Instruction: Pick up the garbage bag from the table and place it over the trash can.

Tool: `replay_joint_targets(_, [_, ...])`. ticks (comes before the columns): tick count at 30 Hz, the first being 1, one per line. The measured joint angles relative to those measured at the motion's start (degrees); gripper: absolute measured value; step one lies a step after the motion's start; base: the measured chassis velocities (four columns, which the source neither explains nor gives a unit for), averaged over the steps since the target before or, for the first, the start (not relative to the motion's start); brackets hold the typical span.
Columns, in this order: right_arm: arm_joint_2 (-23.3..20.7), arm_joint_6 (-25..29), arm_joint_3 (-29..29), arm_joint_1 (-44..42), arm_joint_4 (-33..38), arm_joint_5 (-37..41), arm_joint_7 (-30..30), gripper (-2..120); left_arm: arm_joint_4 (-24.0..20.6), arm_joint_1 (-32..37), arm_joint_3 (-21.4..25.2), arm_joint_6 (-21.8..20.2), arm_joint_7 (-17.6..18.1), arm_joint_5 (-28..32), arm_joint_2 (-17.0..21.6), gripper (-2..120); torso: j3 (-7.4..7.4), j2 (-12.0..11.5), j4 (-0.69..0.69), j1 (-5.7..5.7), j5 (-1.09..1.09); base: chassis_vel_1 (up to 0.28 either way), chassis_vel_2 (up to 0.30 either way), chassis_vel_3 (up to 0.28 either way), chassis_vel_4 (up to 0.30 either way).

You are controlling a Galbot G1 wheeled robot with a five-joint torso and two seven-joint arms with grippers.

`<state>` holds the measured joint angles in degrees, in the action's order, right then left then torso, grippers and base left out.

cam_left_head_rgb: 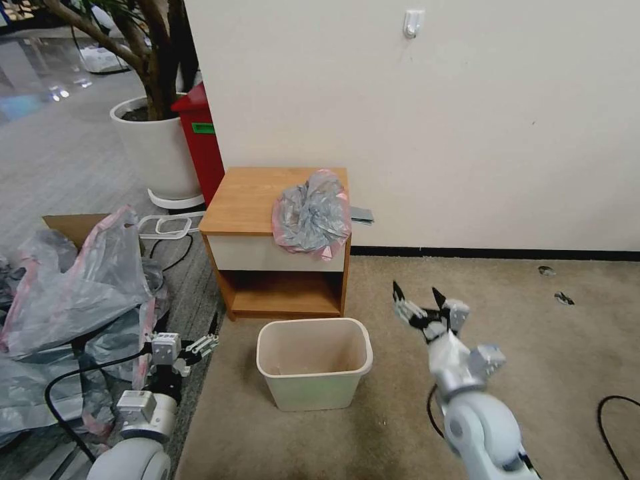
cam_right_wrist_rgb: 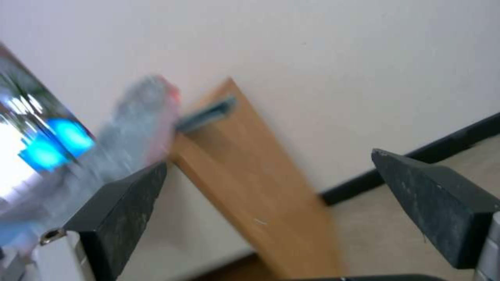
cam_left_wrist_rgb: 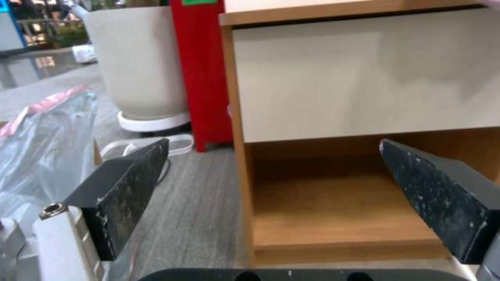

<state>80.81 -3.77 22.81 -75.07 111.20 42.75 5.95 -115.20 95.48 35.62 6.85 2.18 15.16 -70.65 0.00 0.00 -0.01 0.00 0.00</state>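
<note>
Against a cream wall, the table (cam_left_head_rgb: 257, 193) carries the crumpled garbage bag (cam_left_head_rgb: 312, 213) at its right front corner, draping over the edge. The trash can (cam_left_head_rgb: 314, 362) waits empty below. The right gripper (cam_left_head_rgb: 420, 298), spread wide, hangs short of the bag, seemingly to grasp it; the left gripper (cam_left_head_rgb: 200, 345) idles low, also wide.

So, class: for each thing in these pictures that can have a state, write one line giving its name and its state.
garbage bag: crumpled, lying on the table's front right corner, hanging over the edge.
table: upright, shelf recess bare.
trash can: upright on the floor, unlined.
left gripper: open, low beside the table.
right gripper: open, raised right of the trash can, holding nothing.
</note>
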Motion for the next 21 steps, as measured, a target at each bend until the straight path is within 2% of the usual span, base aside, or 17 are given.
replay_joint_targets(1, [0.0, 0.0, 0.0, 0.0, 0.0, 0.0, 0.0, 100, 0.0, 0.0, 0.0, 0.0, 0.0, 0.0, 0.0, 100, 0.0, 0.0, 0.0, 0.0, 0.0, 0.0, 0.0, 0.0, 0.0])
replay_joint_targets(4, [0.52, 0.27, -1.78, 5.44, -3.0, 8.46, 1.07, 100, -0.62, 0.35, 0.23, 0.04, -0.47, -0.01, 0.0, 100, 0.0, 0.0, 0.01, 0.0, -0.01, 0.0, 0.0, 0.0, 0.0])
replay_joint_targets(5, [0.52, 0.27, -1.78, 5.44, -3.0, 8.46, 1.07, 100, -0.62, 0.35, 0.23, 0.04, -0.47, -0.01, 0.0, 100, 0.0, 0.0, 0.01, 0.0, -0.01, 0.0, 0.0, 0.0, 0.0])
replay_joint_targets(8, [1.29, 1.05, -3.41, 10.66, -6.73, 19.45, 2.61, 100, -1.16, 0.65, 0.61, 0.04, -0.49, -0.11, -0.01, 100, 0.0, 0.0, 0.0, 0.0, 0.0, 0.0, 0.0, 0.0, 0.0])
replay_joint_targets(11, [2.0, 1.68, -4.48, 13.9, -9.88, 23.4, 3.29, 100, -1.57, 1.03, 1.33, 0.04, -0.47, -0.12, 0.19, 100, 0.0, 0.0, 0.0, 0.0, 0.0, 0.0, 0.0, 0.0, 0.0])
replay_joint_targets(21, [4.72, 3.56, -7.09, 22.89, -20.32, 25.63, 2.49, 99, -2.2, 2.66, 3.18, 0.32, -0.39, -0.08, -0.19, 100, 0.0, 0.0, 0.01, 0.0, 0.0, 0.0, 0.0, 0.0, 0.0])
